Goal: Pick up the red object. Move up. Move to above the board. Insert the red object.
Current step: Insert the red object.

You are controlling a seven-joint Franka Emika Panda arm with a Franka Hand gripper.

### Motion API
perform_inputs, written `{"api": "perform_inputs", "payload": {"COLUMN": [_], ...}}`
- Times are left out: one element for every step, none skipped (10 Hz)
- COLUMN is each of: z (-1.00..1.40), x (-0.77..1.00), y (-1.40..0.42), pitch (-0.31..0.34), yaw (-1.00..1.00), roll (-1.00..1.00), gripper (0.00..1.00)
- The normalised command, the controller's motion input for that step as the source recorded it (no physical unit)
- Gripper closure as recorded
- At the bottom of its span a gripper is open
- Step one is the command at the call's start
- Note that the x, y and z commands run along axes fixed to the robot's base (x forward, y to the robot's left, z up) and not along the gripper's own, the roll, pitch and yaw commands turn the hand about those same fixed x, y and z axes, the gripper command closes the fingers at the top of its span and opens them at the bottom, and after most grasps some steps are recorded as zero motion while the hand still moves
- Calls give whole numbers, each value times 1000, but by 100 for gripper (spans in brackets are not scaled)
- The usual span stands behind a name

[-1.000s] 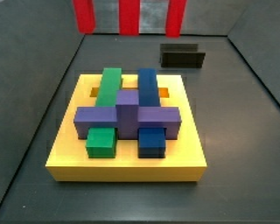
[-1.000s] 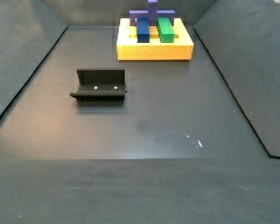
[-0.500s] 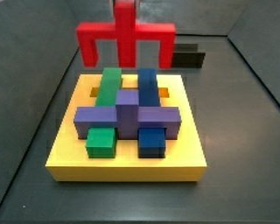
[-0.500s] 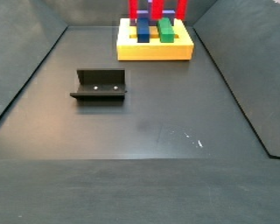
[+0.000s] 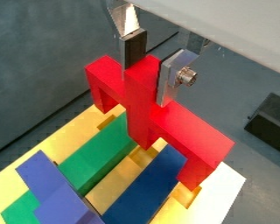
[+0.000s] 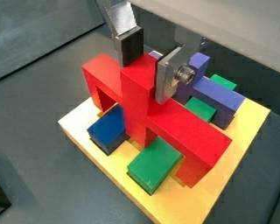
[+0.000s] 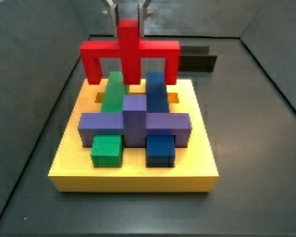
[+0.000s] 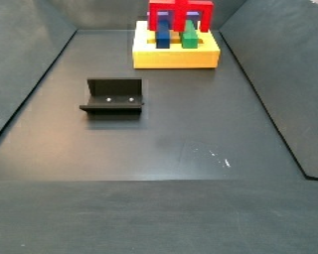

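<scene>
My gripper (image 5: 150, 63) is shut on the upright stem of the red object (image 5: 166, 122), which it holds legs-down over the far end of the board (image 5: 60, 140). Both wrist views show the fingers clamping the stem, and the gripper (image 6: 150, 63) holds the red object (image 6: 166, 127) straddling the green block (image 6: 154, 166) and the blue block (image 6: 108, 131). In a side view the red object (image 7: 129, 51) hangs just above the back of the board (image 7: 132, 176), behind the purple block (image 7: 132, 120). The red object (image 8: 179, 15) and the board (image 8: 175, 58) also show in a side view.
The fixture (image 8: 112, 96) stands on the dark floor apart from the board; it also shows behind the board in a side view (image 7: 198, 60). Grey walls slope up around the floor.
The red object, held in my gripper, has come down from high above the board to just over its far end.
</scene>
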Motion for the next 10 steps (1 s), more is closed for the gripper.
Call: {"api": "perform_inputs", "payload": {"z": [-237,-126,-17,0,23,0,-111,-157,-177,-214], "x": [97,166,146,114,0,0,31,94,160,163], "y": [-26,-14,0,0,0,0,0,-29,-71,-77], "pitch": [0,0,0,0,0,0,0,0,0,0], "yaw": [97,106,103,83,0,0,0,0,0,0], "roll": [71,36,0,0,0,14,57,69,89,120], "gripper": [100,100,100,100,100,100,100,100,100,100]}}
